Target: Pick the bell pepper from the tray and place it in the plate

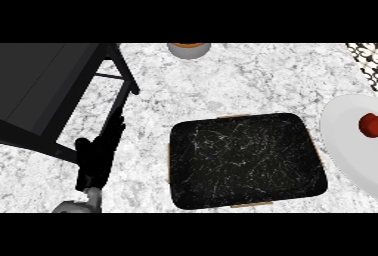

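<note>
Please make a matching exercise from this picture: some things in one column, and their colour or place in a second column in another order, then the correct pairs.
Things:
1. tray
2. plate
3. bell pepper
4. left hand

Descriptions:
A. red, lying on the plate
B. black with thin white veins, in the middle of the counter
C. white, cut off by the right edge
D. black, fingers straight, at the lower left

Pairs: 1-B, 2-C, 3-A, 4-D
</note>
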Robot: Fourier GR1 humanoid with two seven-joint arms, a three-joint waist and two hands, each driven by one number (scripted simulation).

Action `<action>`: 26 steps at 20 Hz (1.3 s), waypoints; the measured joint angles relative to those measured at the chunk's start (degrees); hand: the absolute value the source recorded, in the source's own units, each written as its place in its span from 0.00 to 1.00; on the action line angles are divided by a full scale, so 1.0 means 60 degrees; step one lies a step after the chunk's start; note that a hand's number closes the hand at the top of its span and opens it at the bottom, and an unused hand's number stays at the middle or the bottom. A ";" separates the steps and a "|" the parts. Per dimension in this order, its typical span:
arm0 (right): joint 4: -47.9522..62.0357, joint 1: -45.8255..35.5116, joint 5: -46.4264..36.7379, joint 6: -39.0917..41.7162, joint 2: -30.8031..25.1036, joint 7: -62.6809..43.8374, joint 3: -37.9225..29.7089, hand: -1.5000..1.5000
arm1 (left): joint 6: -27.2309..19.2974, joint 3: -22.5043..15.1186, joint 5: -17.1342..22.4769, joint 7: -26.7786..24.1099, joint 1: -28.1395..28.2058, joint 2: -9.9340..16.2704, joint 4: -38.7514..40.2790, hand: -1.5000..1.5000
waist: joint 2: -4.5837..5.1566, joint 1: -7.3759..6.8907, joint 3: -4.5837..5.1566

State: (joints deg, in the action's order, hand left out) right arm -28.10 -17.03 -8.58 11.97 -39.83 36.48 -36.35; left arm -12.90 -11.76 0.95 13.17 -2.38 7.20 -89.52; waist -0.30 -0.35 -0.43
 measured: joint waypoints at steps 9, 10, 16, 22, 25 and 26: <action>0.0856 0.0145 -0.0102 -0.0269 -0.0481 0.0351 -0.0027 0.00 | -0.0047 0.0034 -0.0074 -0.0211 -0.0048 -0.0065 0.0204 0.50 | -0.0015 0.0003 -0.0017; 0.0998 0.0123 -0.0105 -0.0287 -0.0561 0.0404 -0.0047 0.00 | -0.0019 0.0036 -0.0041 -0.0165 -0.0058 -0.0063 0.0180 0.50 | 0.0001 -0.0010 -0.0011; 0.1711 0.0254 -0.0091 -0.0381 -0.0980 0.0846 -0.0194 0.00 | 0.0028 0.0030 -0.0017 -0.0247 -0.0068 -0.0068 0.0195 0.50 | 0.0017 -0.0035 -0.0019; 0.2244 0.0474 0.0069 -0.0307 -0.1278 0.1482 -0.0428 0.00 | 0.0069 0.0008 0.0014 -0.0022 -0.0084 -0.0022 0.0130 0.50 | 0.0043 -0.0037 -0.0009; 0.2484 0.0465 0.0148 -0.0486 -0.1395 0.1508 -0.0546 0.00 | 0.0094 0.0003 0.0061 0.0028 -0.0101 -0.0016 0.0138 0.50 | 0.0042 -0.0048 -0.0015; 0.2554 0.0425 0.0177 -0.0664 -0.1398 0.1463 -0.0593 0.00 | 0.0120 -0.0005 0.0052 -0.0105 -0.0096 -0.0016 0.0162 0.50 | 0.0042 -0.0058 -0.0016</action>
State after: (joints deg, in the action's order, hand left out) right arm -12.78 -14.48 -7.52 7.99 -48.22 45.25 -39.90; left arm -12.18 -11.79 1.27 12.54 -2.96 7.10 -88.55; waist -0.04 -0.70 -0.53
